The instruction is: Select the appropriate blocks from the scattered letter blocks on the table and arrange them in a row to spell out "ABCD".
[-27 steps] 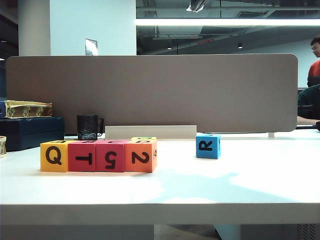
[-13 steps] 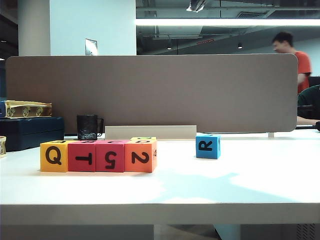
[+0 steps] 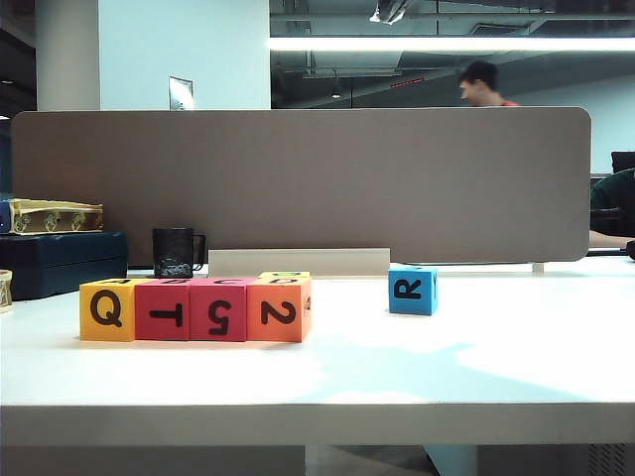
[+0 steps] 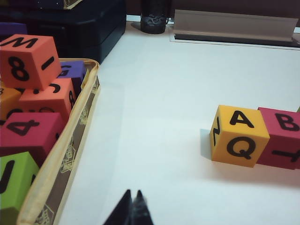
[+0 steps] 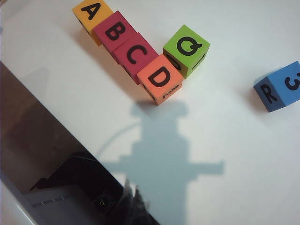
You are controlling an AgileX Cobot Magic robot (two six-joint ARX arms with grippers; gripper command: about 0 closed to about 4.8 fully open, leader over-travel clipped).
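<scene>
On table [image 3: 417, 367], nothing shifted lately: blocks [image 5: 126, 49] sit touching in row, tops reading ABCD, task looks done. Left gripper [image 4: 132, 206] and right gripper [image 5: 133, 199] both pinched together, empty, hanging well clear.

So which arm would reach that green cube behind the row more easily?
Probably right: the right gripper, shut, hangs near the green cube; the left gripper, shut, sits beyond the yellow cube.

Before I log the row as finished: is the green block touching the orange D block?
Touching: the right wrist view shows the green block pressed corner-to-side against the orange D block, no table between.
</scene>
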